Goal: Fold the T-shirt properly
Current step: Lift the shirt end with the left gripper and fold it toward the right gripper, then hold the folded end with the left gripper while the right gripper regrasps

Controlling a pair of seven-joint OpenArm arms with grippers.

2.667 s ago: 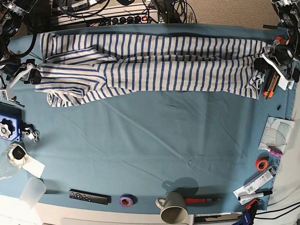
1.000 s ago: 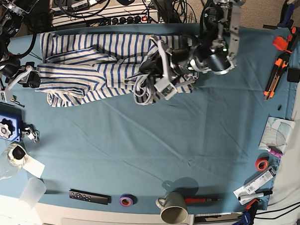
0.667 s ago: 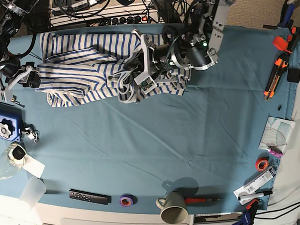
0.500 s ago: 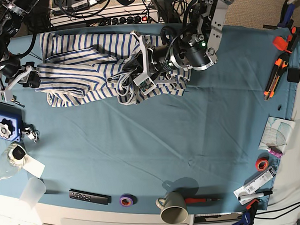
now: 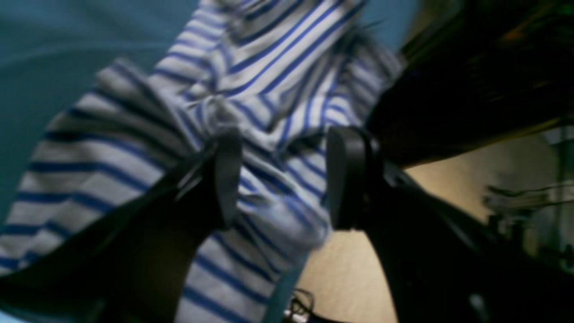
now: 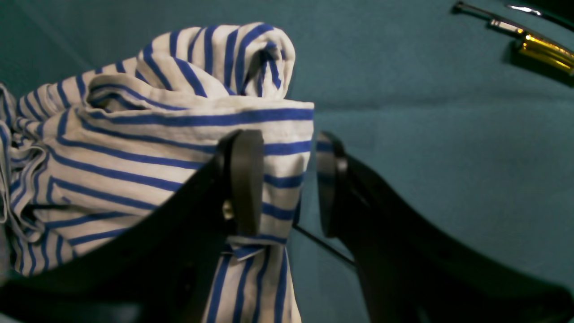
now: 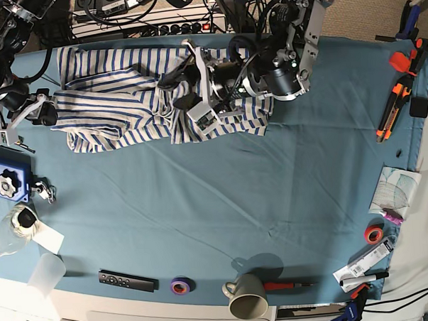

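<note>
1. One T-shirt (image 7: 126, 100) in play, white with thin blue stripes, lying bunched along the far edge of the table (image 7: 272, 200), which has a teal cloth over it. Its one end is folded over toward the middle, so it covers only the left and centre part of that edge in the base view.
2. Two arms. The left hand (image 7: 190, 97) sits over the middle of the shirt, on top of the folded-over heap. In the left wrist view the left hand (image 5: 280, 179) has its two fingers (image 5: 226, 175) spread apart with striped fabric bulging between them (blurry shot, looks loose rather than pinched).
3. The right hand (image 7: 38, 111) is at the shirt's other end, by the table's left edge in the base view. From the right wrist view the right hand (image 6: 287, 188) has a fold of the T-shirt (image 6: 157, 148) between its fingers, one finger (image 6: 244, 179) against the cloth; can't tell if it's really gripping, since there's a gap on the other side.
4. Clutter along the near edge, one of each: a mug (image 7: 246, 296), a black remote (image 7: 127, 280), a purple tape roll (image 7: 180, 285).
5. One orange tape roll (image 7: 374, 233) toward the right side, and one blue box with a knob (image 7: 7, 180) on the left.
</note>
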